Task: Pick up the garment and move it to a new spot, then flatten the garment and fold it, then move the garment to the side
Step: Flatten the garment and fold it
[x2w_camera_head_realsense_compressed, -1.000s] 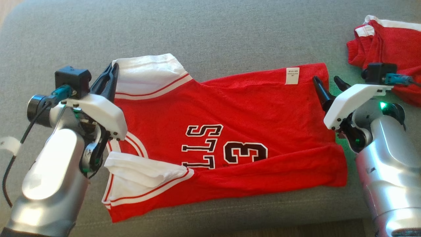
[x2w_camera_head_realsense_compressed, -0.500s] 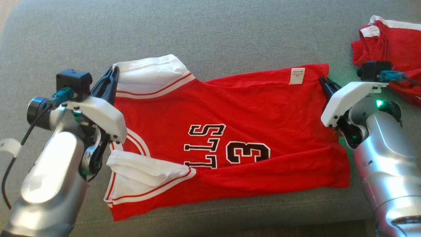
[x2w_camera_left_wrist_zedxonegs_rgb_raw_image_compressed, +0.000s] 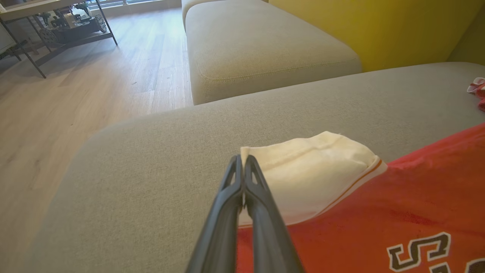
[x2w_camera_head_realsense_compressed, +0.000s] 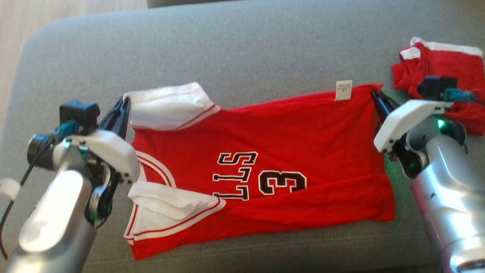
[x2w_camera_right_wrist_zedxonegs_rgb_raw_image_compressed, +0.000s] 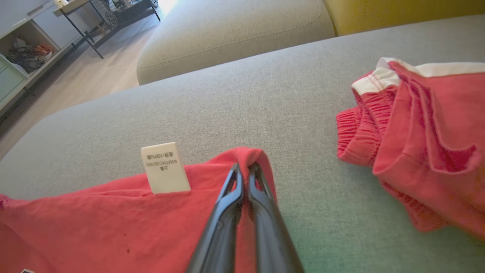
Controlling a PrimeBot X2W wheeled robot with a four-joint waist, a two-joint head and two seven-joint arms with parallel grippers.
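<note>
Now: grey sofa [x2w_camera_head_realsense_compressed: 242, 49] with the red jersey [x2w_camera_head_realsense_compressed: 288, 144] spread across its middle, gripped at both ends.
I see a second red garment [x2w_camera_head_realsense_compressed: 447, 64] crumpled well off to the right. My left tool [x2w_camera_head_realsense_compressed: 123, 110] is clamped on the white sleeve [x2w_camera_head_realsense_compressed: 170, 104], and my right tool [x2w_camera_head_realsense_compressed: 377, 96] is clamped on the hem corner [x2w_camera_right_wrist_zedxonegs_rgb_raw_image_compressed: 250, 153], near the care label [x2w_camera_head_realsense_compressed: 343, 90].

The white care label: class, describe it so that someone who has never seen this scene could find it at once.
On the grey sofa lies a red jersey. At its far edge, by the right gripper, sits the care label. Unlike the broad white sleeves at the other end, it is a small printed rectangle.
</note>
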